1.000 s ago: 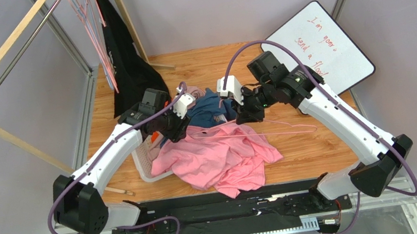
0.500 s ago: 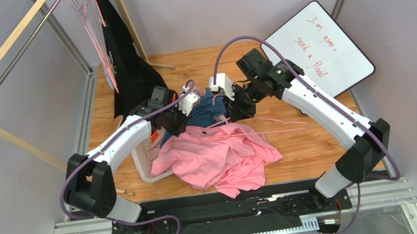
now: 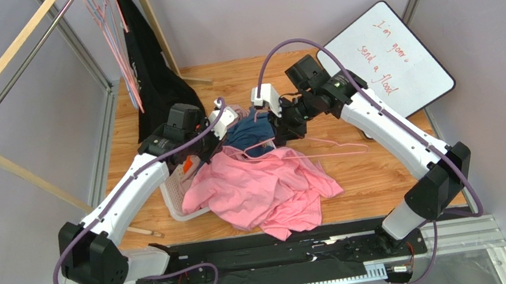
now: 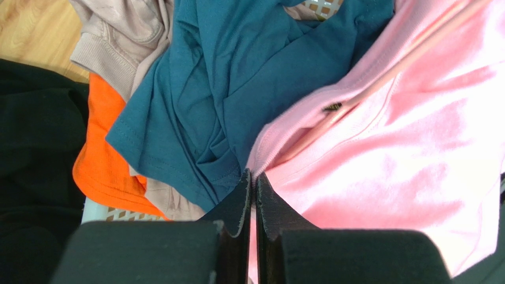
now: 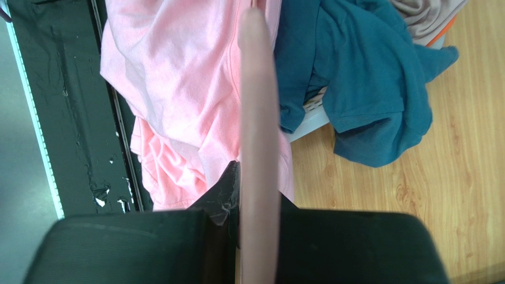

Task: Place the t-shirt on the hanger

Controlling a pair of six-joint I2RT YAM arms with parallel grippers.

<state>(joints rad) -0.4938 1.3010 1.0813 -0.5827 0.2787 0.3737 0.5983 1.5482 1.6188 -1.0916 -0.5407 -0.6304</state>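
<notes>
Two grippers meet over the clothes heap at the centre of the top view. The left gripper (image 3: 221, 141) has its fingers (image 4: 240, 198) pressed together on an edge of the light-pink t-shirt (image 3: 263, 189) – the left wrist view shows a sliver of pink cloth between them at bottom centre, with the shirt's hem running up to the tips. The rest of the shirt lies crumpled across the lower middle of the wooden table (image 3: 382, 175), and its left side is draped over a white basket (image 3: 175, 198). The right gripper (image 3: 281, 129) is clamped on the thin pink hanger (image 3: 325, 148). In the right wrist view one bar of it (image 5: 258, 89) runs straight up out of the closed fingers, over the pink cloth. The hanger's frame is held up partly over the shirt and partly over bare wood to the right. A blue t-shirt (image 3: 251, 131) sits bunched between the two grippers, just above the pink one. In the left wrist view an orange garment (image 4: 104, 148) and a beige one (image 4: 118, 29) lie beside it. A long black garment (image 3: 152, 74) hangs at upper left, and a whiteboard (image 3: 390, 57) leans at upper right.
</notes>
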